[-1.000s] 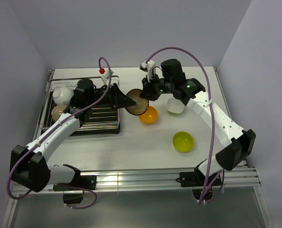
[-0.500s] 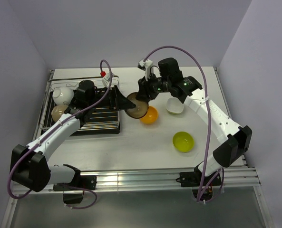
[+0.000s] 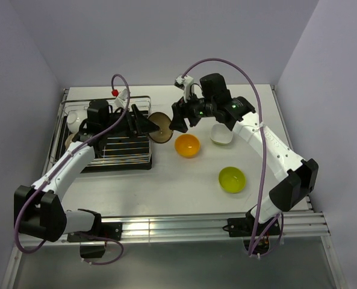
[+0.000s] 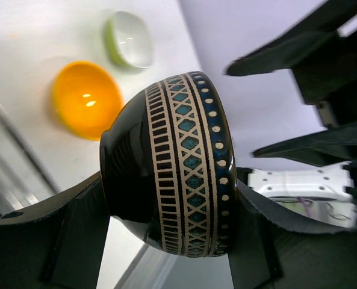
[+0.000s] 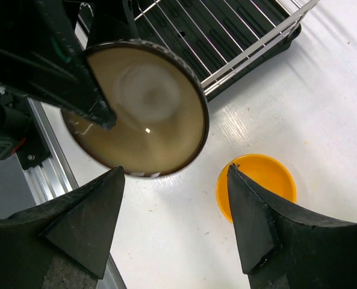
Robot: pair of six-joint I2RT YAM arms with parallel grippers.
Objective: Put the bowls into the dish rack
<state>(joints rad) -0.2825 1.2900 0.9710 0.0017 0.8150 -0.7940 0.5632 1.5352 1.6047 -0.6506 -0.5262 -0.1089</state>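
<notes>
The black patterned bowl (image 3: 160, 127) with a brownish inside (image 5: 142, 108) hangs on its side above the table, just right of the dish rack (image 3: 115, 147). My left gripper (image 3: 148, 125) is shut on it across base and rim (image 4: 172, 162). My right gripper (image 3: 177, 117) stands open just right of this bowl, its fingertips (image 5: 112, 186) clear of the rim. The orange bowl (image 3: 187, 145), a white bowl (image 3: 222, 134) and the lime bowl (image 3: 232, 179) sit on the table. Another white bowl (image 3: 76, 120) lies in the rack's far left end.
The chrome rack sits on a black drip tray (image 5: 226, 36) at the table's left side. A pale bowl (image 3: 70, 140) shows partly behind my left arm in the rack. Walls close the table's left, back and right sides.
My right gripper has opened and let go of the black bowl. My left arm has drawn the bowl a little left and down, away from the orange bowl.
</notes>
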